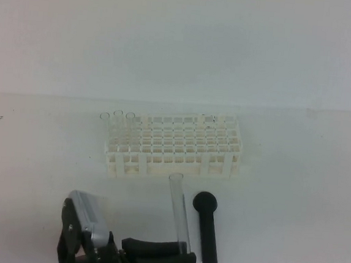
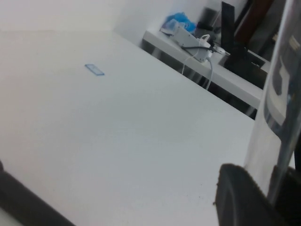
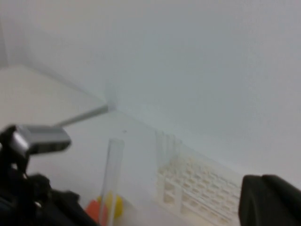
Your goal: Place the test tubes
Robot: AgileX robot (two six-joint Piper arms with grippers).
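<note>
Left end effector (image 1: pixel 183 252), at the near edge of the table (image 1: pixel 293 197), is clamped on the base of an upright test tube (image 1: pixel 179 215). The rack (image 1: pixel 174 145) stands beyond it, apart. Right end effector (image 3: pixel 270 200) faces both from farther off; whether it is open cannot be told.

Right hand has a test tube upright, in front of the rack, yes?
No: the left hand holds the test tube upright in front of the rack, per the high view. The right hand appears only in its own wrist view.
</note>
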